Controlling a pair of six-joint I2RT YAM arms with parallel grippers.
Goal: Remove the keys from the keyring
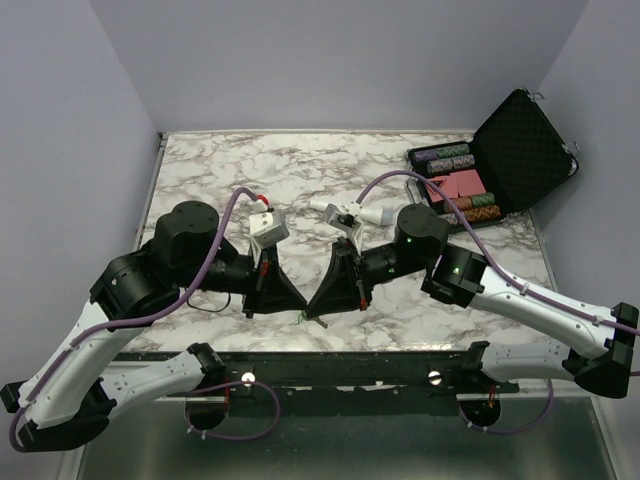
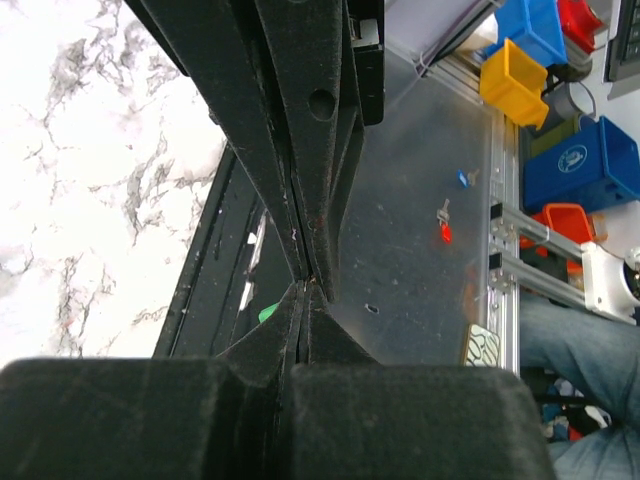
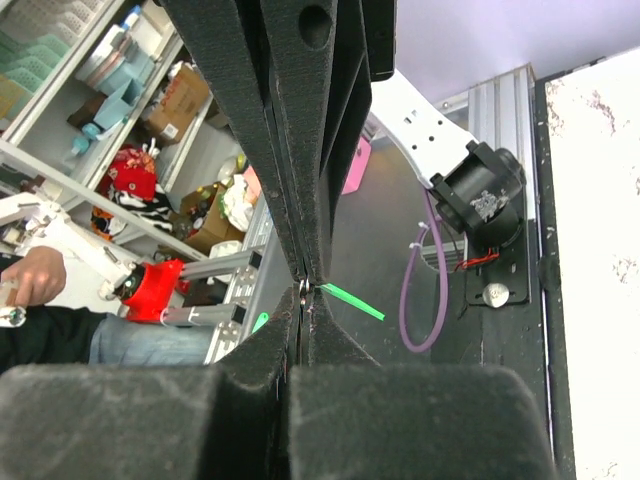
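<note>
2 sets of black fingers meet tip to tip, and both are pressed fully together: the left gripper (image 1: 297, 308) shows no gap in its own wrist view, and the right gripper (image 1: 322, 303) is closed just as tightly in its view. What each one nips is too small to make out; only a speck of bright metal shows at the right gripper's tips in the right wrist view, so I cannot tell whether either has hold of the ring. Just below that meeting point hangs the keyring (image 1: 300, 318), its green fob a small sliver, with 1 thin dull key (image 1: 321, 323) just beside it on the side toward the poker chip case (image 1: 522, 135). The opposed pinch looks deliberate: with 1 arm steadying the ring and the other working against it, the key could be slid round and off, which 1 gripper alone could not do. I judge the key is not yet freed. All this sits well apart from the chip case, down by the near edge of the marble table (image 1: 300, 165). A white cylindrical handheld object (image 1: 362, 213) lies between the grippers and the chip case, which stands open with stacked chips inside.
</note>
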